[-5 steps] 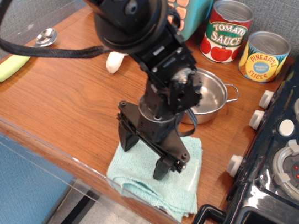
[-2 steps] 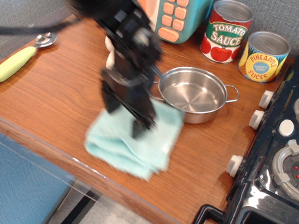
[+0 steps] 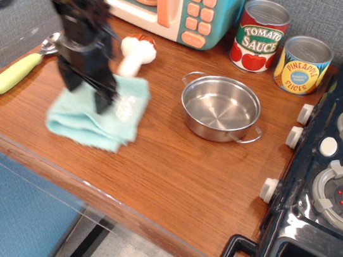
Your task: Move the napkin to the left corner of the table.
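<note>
The light teal napkin (image 3: pixel 113 122) lies flat on the reddish-brown table (image 3: pixel 179 168), left of the middle and near the front edge. My black gripper (image 3: pixel 87 93) stands on the napkin's left half, pointing down and motion-blurred. Its two fingers are spread apart and press onto the cloth, and nothing is pinched between them. The napkin's far left part is partly hidden by the gripper.
A steel pot (image 3: pixel 220 108) stands to the right of the napkin. A white toy (image 3: pixel 134 56) and a spoon (image 3: pixel 50 42) with a yellow-green handle lie near the left corner. A toy microwave (image 3: pixel 176 4), two cans (image 3: pixel 260 35) and a black stove (image 3: pixel 329 189) border the table.
My gripper has dragged the napkin from the front edge by the stove leftward across the table, past the pot, to the left part of the table.
</note>
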Robot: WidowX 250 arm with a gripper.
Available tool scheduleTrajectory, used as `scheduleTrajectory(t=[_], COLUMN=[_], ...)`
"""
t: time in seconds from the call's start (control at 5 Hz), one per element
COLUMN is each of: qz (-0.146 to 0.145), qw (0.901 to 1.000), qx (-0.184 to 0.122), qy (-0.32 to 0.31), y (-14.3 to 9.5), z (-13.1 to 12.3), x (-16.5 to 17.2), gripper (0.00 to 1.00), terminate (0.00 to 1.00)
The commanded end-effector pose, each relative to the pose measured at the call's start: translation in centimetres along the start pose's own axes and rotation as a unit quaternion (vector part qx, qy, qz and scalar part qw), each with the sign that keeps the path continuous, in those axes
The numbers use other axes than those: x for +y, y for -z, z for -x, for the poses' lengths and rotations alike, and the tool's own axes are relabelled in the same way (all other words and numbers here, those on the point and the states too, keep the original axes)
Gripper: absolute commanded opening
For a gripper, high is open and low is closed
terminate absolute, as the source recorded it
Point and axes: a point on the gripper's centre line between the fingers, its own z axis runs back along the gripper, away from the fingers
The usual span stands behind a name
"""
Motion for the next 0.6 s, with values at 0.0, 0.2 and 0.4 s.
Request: scheduleTrajectory(t=[0.0,0.2,0.4], qz=[0.014,0.025,0.045], qw=[0.9988,0.9989,0.9984], qx=[0.035,0.038,0.034], qy=[-0.029,-0.014,0.009], y=[1.8,1.8,1.7], z=[2.7,2.7,2.7], x=[5.5,4.9,3.4], gripper=[1.0,1.0,1.0], terminate=[0.0,0.0,0.0])
